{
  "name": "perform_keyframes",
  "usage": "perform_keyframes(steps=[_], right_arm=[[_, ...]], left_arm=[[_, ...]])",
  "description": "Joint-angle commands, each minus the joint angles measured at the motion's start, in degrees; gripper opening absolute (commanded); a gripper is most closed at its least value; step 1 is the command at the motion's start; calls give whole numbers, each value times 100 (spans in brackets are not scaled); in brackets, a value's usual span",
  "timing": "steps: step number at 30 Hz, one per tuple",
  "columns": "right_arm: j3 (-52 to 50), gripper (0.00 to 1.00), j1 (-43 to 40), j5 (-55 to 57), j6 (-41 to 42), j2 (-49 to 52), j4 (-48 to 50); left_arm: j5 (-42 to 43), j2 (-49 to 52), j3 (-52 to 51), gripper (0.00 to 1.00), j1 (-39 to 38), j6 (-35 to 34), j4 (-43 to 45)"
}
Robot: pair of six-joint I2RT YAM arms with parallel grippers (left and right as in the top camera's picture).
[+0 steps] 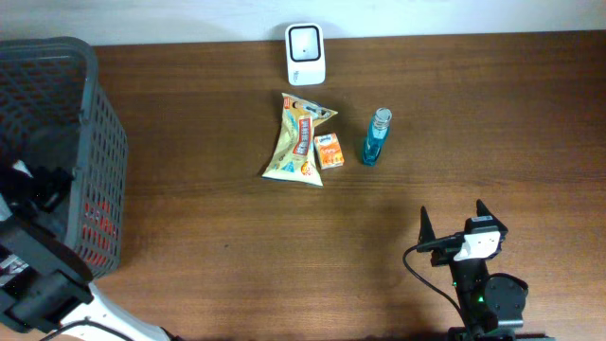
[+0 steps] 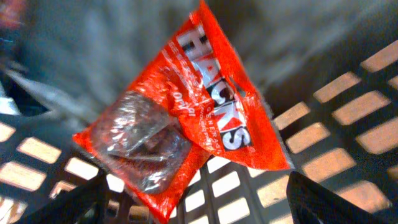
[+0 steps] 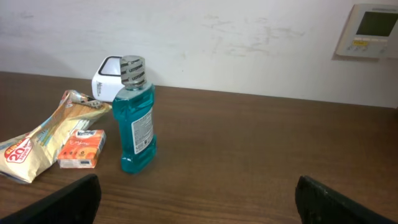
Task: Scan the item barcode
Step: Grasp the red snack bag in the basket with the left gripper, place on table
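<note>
A red snack bag [image 2: 211,112] with a clear window in it lies inside the dark mesh basket [image 2: 348,118]. My left gripper [image 2: 199,202] hovers over it, open, with its fingers [image 2: 323,202] wide apart and clear of the bag. The white scanner [image 1: 305,54] stands at the table's far edge. Before it lie a tan snack bag [image 1: 298,142], a small orange box [image 1: 329,151] and a blue bottle [image 1: 375,137]. My right gripper [image 1: 453,213] rests near the front right, open and empty, facing the blue bottle [image 3: 135,121].
The grey basket [image 1: 99,123] fills the left side of the table, and the left arm reaches into it. A wall panel [image 3: 372,28] hangs behind the table. Brown tabletop [image 1: 237,246] lies between the basket and the right arm.
</note>
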Motion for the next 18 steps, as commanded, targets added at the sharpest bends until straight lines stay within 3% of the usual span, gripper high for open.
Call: perform_keyframes(steps=[1, 12, 14, 16, 18], right_arm=[[-42, 98, 31, 33, -39, -33, -15], [-42, 98, 31, 33, -39, -33, -15], [-42, 98, 31, 33, -39, -33, -15], [-42, 98, 31, 33, -39, -33, -15], [-42, 98, 31, 33, -39, -33, -15]], left_arm=[[-85, -50, -581, 89, -57, 177, 249], [-133, -50, -1770, 91, -57, 129, 1526], [-330, -50, -1770, 83, -57, 127, 1818], [-520, -50, -1770, 58, -50, 129, 2138], [-533, -50, -1770, 43, -50, 127, 2409]])
